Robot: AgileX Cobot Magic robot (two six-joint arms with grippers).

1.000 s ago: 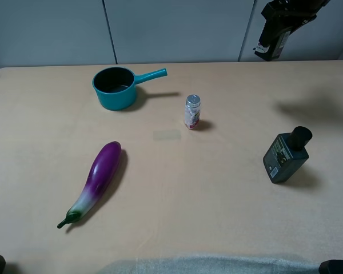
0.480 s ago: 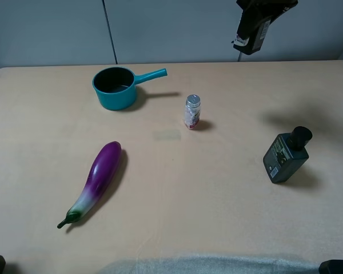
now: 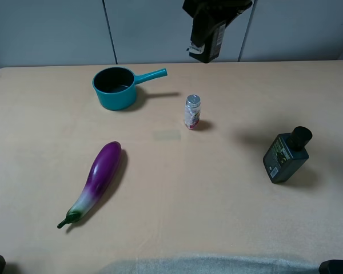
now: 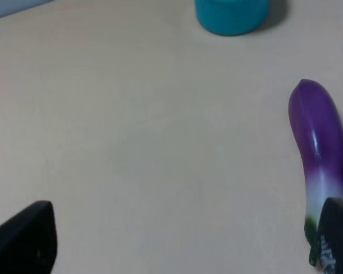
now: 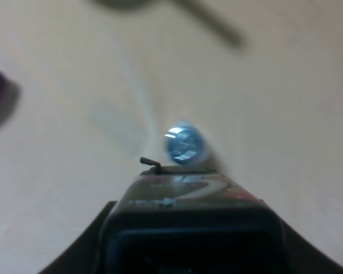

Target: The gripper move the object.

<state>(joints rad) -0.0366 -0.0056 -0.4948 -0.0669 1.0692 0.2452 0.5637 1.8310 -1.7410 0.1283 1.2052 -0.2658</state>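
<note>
My right gripper [image 3: 212, 16] hangs high over the back middle of the table, shut on the small black boxy bottle [image 3: 205, 43] with the white-and-red label. The bottle is in the air, above and behind the clear shaker [image 3: 192, 111]. In the right wrist view the bottle [image 5: 188, 220] fills the near edge and the shaker's silver lid [image 5: 183, 143] lies just beyond it, blurred. My left gripper [image 4: 183, 245] is open and empty, high over the table near the purple eggplant [image 4: 319, 151].
A teal pot [image 3: 114, 87] with its handle pointing right stands at the back left. The eggplant [image 3: 97, 180] lies front left. A larger dark-green bottle [image 3: 286, 155] stands at the right. A faint tape patch [image 3: 167, 135] marks the table's middle.
My right gripper has carried the black bottle leftward, from the back right corner to above the shaker. Its shadow on the table moved left too. Nothing else moved.
</note>
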